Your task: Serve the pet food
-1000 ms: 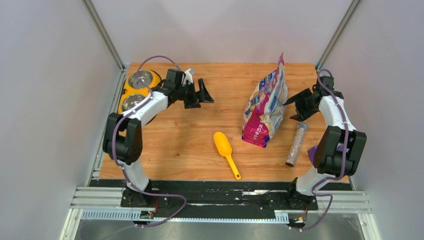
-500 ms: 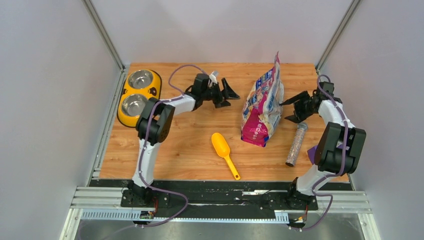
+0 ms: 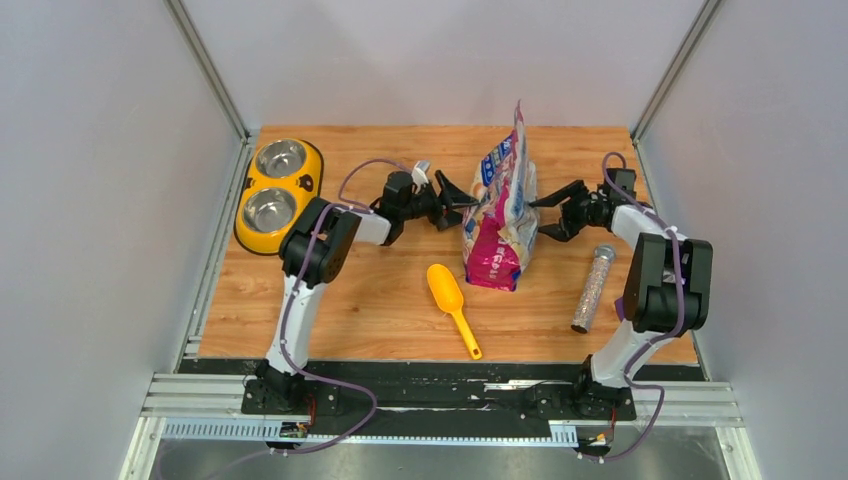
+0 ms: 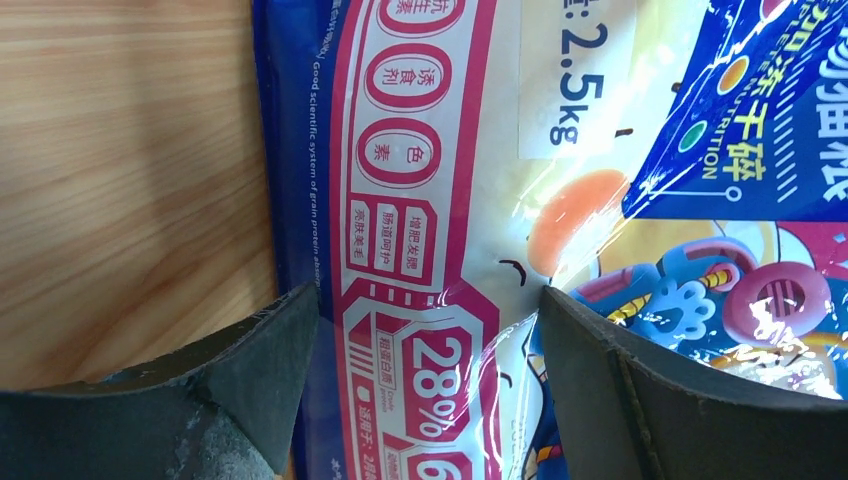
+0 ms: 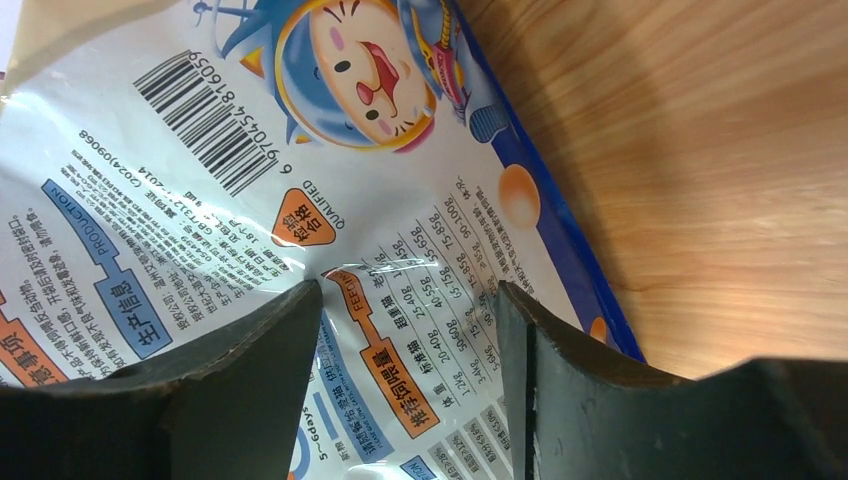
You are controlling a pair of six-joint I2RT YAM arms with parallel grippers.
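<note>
The pink, blue and white pet food bag stands nearly upright at the middle of the wooden table, its top edge pointing up. No kibble shows. My left gripper is open against the bag's left face. In the left wrist view, my left gripper has its fingers spread over the printed front of the bag. My right gripper is open against the bag's right face. In the right wrist view, my right gripper straddles the back panel of the bag below the barcode.
A yellow scoop lies in front of the bag. A yellow double-bowl feeder with steel bowls sits at the far left. A slim speckled tube lies on the right, near my right arm. Grey walls enclose the table.
My left arm swung right from beside the bowls to the bag's left face. My right gripper pushed the bag leftward, and the bag now stands more upright between both grippers.
</note>
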